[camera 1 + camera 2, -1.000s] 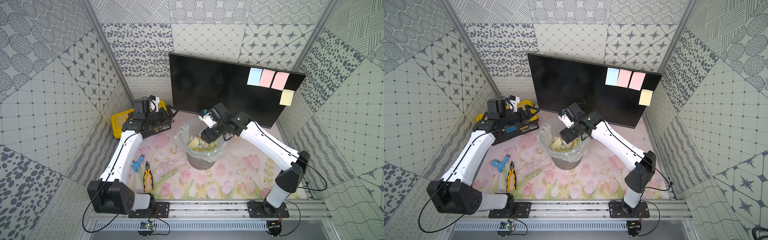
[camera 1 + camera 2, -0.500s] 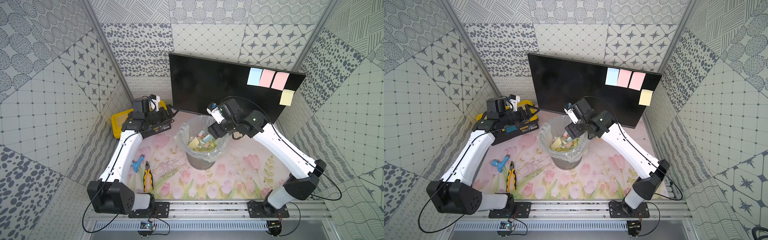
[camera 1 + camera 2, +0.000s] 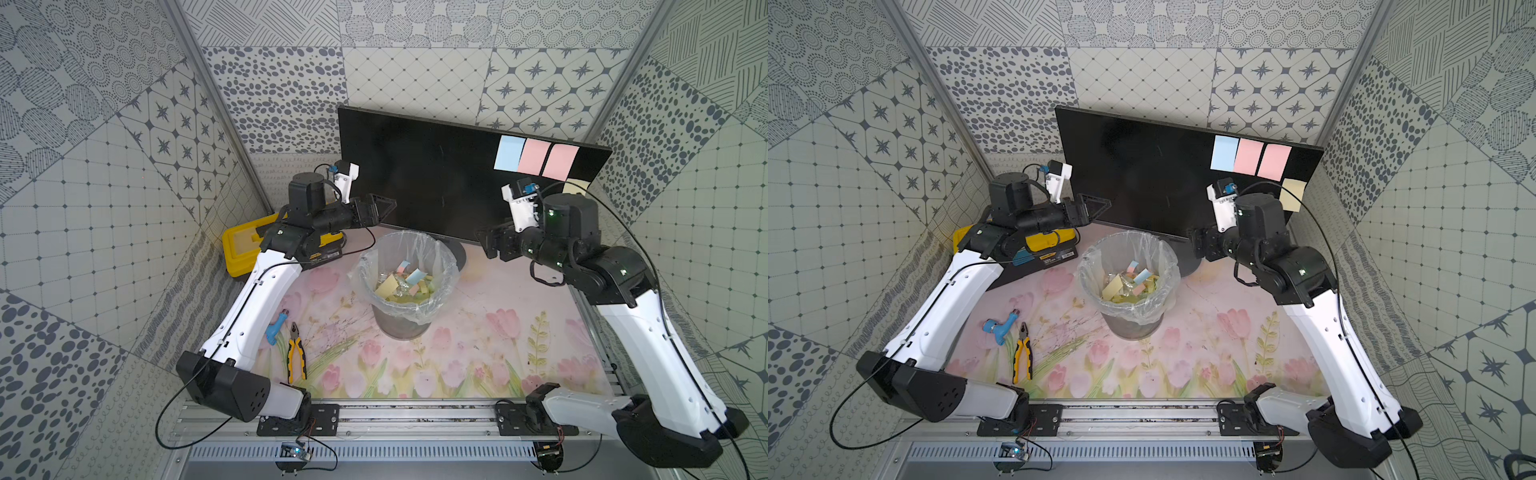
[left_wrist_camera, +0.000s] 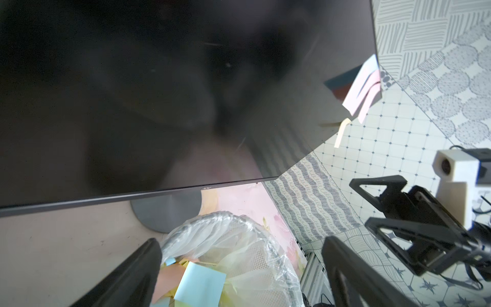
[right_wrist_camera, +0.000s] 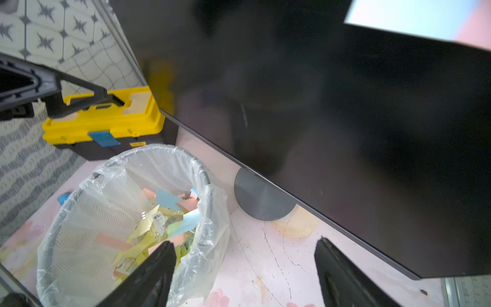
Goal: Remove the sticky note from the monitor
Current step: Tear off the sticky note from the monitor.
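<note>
My left gripper (image 3: 380,206) hangs with its jaws spread wide and nothing between them, just in front of the lower left corner of the monitor (image 3: 424,178). My right gripper (image 3: 485,246) is likewise spread and empty, just in front of the monitor's lower edge, under its right half.

On the monitor's upper right part, in a row along its top edge, sit a blue sticky note (image 3: 509,153), a pink sticky note (image 3: 536,157) touching it, and a second pink sticky note (image 3: 561,162) just beside that. A yellow sticky note (image 3: 1292,194) sits below the row, at the monitor's right edge. In my left wrist view their lower ends curl off the glass.

The waste bin (image 3: 399,328), lined with a clear bag, stands just in front of the monitor's round base (image 5: 261,202) and holds loose discarded notes (image 3: 403,280) in yellow, blue and pink. A yellow toolbox (image 3: 241,245) lies beyond the monitor's left edge, under my left arm. The pliers (image 3: 296,353) and a blue tool (image 3: 276,328) lie side by side, well in front of the monitor's left end
</note>
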